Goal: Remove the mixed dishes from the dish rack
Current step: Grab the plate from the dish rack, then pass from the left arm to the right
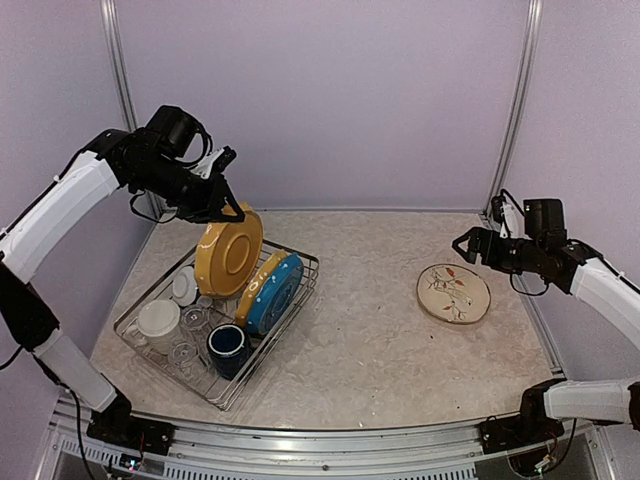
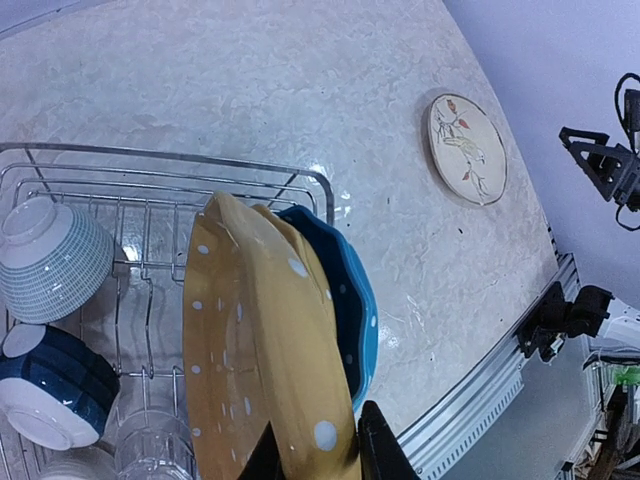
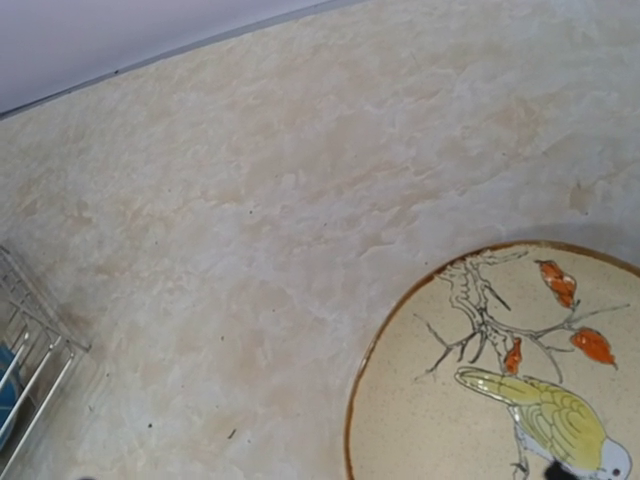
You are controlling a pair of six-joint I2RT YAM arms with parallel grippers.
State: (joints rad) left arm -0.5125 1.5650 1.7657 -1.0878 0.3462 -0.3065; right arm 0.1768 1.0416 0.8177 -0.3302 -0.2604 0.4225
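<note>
- Step in hand: taking one plate out. The left claw (image 1: 228, 205) is pinching the upper rim of a yellow white-dotted plate (image 1: 228, 252), which hangs on edge over the far end of the dish rack (image 2: 200, 155).
- I cannot tell whether its lower edge is clear of the wires.
- Left in the rack: a second yellow plate (image 1: 258, 285) leaning against a blue dotted plate (image 1: 280, 295), a cream mug (image 1: 158, 320), a navy mug (image 1: 228, 347), clear glasses (image 1: 190, 325) and a striped bowl (image 2: 50, 260).
- The right claw (image 1: 468, 243) is spread and empty, hovering near a cream bird-painted plate (image 1: 453, 293) that lies flat on the tabletop (image 1: 370, 330), well apart from the rack.
- Next move, as I judge it: raise the plate clear, carry it to the right claw, close that on it, then let go with the left. Its rim could snag the neighbouring plates.
</note>
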